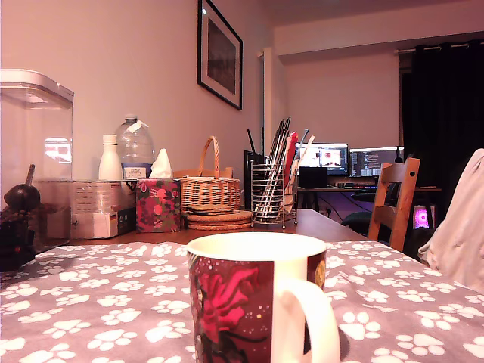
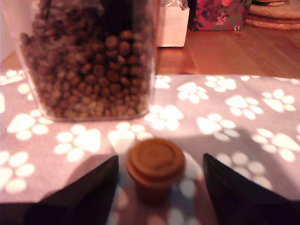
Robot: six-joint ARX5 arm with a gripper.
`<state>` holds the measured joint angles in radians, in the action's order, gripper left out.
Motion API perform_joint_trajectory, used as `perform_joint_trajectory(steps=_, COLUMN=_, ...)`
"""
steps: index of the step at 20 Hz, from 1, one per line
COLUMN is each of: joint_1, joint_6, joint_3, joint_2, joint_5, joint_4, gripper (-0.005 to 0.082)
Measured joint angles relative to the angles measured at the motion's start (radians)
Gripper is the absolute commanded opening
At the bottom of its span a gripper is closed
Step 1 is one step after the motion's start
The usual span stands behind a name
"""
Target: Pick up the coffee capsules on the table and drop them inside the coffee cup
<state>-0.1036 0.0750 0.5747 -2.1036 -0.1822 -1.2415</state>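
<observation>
In the wrist view a small brown coffee capsule [image 2: 155, 169] stands rim up on the table's grey paw-print cloth [image 2: 243, 126]. My gripper [image 2: 159, 161] is open, with one dark finger on each side of the capsule and a gap to both. The coffee cup [image 1: 253, 302], dark red with a pink rose, a white inside and a white handle, stands in the foreground of the exterior view. The capsule does not show in that view. A dark shape [image 1: 13, 242] at the exterior view's left edge may be my arm.
A clear container of brown pellets [image 2: 89, 61] stands just beyond the capsule and also shows as the clear container [image 1: 34, 151] in the exterior view. Behind it are a cardboard box [image 1: 98, 208], a floral tissue box [image 1: 157, 204], a wicker basket [image 1: 208, 189], stacked coasters [image 1: 219, 219] and a wire pen holder [image 1: 272, 193].
</observation>
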Motion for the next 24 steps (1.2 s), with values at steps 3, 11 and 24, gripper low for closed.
perform_joint_trajectory(steps=3, joint_1=-0.002, joint_6=0.000, joint_3=0.006, joint_2=0.000, joint_5=0.000, joint_4=0.011, gripper=0.0396)
perform_joint_trajectory(steps=11, joint_1=-0.002, joint_6=0.000, joint_3=0.006, joint_2=0.000, joint_5=0.000, joint_4=0.016, gripper=0.0197)
perform_joint_trajectory(steps=24, joint_1=-0.002, joint_6=0.000, joint_3=0.006, joint_2=0.011, joint_5=-0.114, joint_4=0.043, gripper=0.0197)
